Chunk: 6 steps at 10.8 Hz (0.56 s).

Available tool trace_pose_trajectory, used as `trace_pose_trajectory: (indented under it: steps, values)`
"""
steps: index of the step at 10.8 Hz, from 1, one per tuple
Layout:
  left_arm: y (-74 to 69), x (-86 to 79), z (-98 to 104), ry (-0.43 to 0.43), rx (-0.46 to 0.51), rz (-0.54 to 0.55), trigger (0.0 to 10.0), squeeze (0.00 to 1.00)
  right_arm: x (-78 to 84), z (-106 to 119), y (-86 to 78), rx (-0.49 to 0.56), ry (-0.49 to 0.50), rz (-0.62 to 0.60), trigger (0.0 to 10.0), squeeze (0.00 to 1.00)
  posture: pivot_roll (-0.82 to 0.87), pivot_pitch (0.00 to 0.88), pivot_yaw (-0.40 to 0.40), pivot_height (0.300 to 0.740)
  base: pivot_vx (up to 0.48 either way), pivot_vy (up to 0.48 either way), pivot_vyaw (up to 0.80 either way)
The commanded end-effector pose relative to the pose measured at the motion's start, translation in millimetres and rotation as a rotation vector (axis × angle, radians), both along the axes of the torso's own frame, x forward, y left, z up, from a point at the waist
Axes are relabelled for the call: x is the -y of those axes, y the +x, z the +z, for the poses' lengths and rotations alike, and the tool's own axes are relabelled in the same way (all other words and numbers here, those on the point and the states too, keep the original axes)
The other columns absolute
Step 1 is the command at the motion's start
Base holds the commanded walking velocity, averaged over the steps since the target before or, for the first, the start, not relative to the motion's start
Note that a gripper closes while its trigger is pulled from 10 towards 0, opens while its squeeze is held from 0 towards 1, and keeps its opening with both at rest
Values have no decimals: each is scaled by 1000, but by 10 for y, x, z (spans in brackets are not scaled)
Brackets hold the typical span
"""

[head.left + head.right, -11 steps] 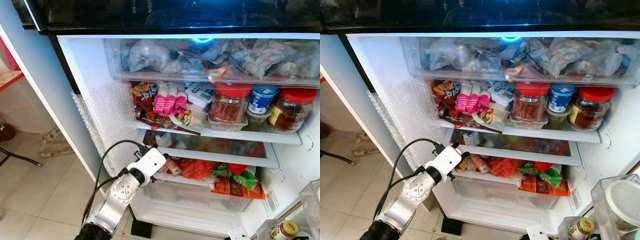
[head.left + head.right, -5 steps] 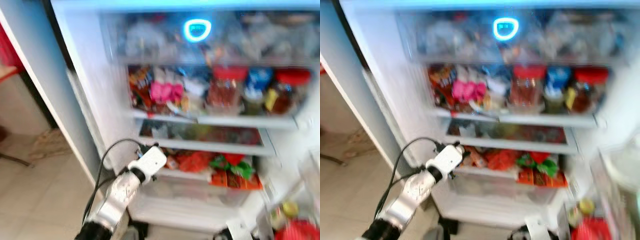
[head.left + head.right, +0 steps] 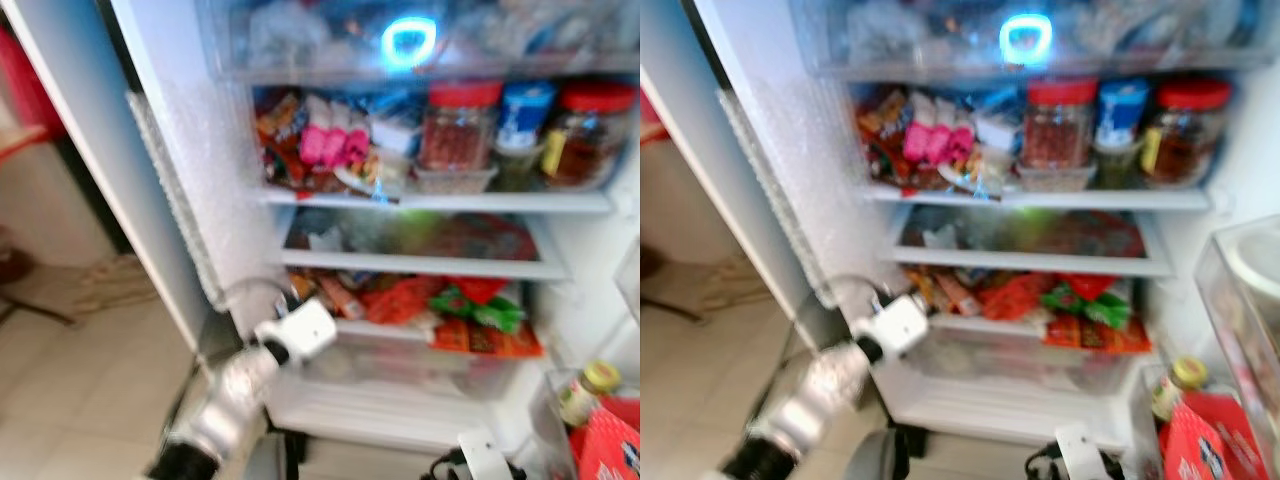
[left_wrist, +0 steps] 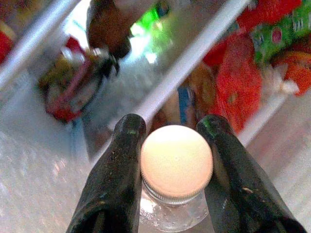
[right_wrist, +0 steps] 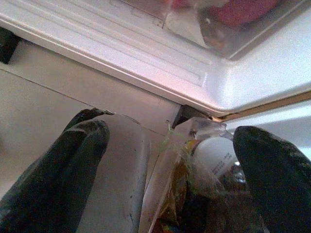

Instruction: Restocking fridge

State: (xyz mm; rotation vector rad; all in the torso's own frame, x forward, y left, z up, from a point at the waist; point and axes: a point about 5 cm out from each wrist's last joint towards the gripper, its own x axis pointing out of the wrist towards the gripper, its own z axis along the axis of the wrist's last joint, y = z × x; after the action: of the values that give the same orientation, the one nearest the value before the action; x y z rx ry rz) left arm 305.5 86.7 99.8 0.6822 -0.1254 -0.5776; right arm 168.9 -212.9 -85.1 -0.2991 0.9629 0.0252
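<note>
1. Right now, nearest to me, my left gripper [image 4: 170, 160] is clamped on a clear bottle [image 4: 176, 171] with a pale cap, one black finger [image 4: 116, 170] on each side of the neck just under the cap. So the thing to be stocked is in hand and not yet on a shelf.
2. My right gripper [image 5: 170, 160] hangs low by the foot of the fridge, its fingers spread wide apart with nothing between them. Past them lies a clear plastic door bin with something white-lidded in it; I cannot tell what.
3. A little farther out, the head camera shows my left arm [image 3: 240, 385] reaching up toward the lower shelf [image 3: 400, 333] of the open fridge [image 3: 190, 200], where red and green snack packets [image 3: 470, 310] are packed tight.
4. The head view is blurred, so I judge the body is moving in. I read this as the approach step of placing.
5. Next I need a free gap: the left wrist view shows the shelf edge and the packets straight ahead of the cap, so the bottle must go in beside them.
6. Farthest back, the head view alone gives me the upper shelf with its red-lidded jars [image 3: 458, 125] and pink packs [image 3: 335, 145], which the wrist cameras miss; the wrist view alone confirms the grip.
</note>
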Motion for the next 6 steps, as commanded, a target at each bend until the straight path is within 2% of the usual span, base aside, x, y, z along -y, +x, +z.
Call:
trace_pose_trajectory:
  steps: [1, 3, 5, 6]
  values:
    - [23, 5, 83, 18, 40, -9, 10000, 0, -50, -149, -321, -133, 17, -4, 10000, 0, 33, 0, 40, 591, 0, 0, 0]
    - [41, 34, 217, 99, 150, -39, 10000, 0, -54, -145, -313, -120, 27, -20, 10000, 0, 30, 0, 42, 591, 0, 0, 0]
    - [65, 36, 258, 165, 195, -52, 10000, 0, -60, -142, -305, -109, 35, -25, 10000, 0, 28, 0, 42, 591, 0, 0, 0]
    - [75, 34, 330, 208, 255, -61, 10000, 0, -60, -140, -301, -107, 32, -18, 10000, 0, 27, 0, 43, 591, 0, 0, 0]
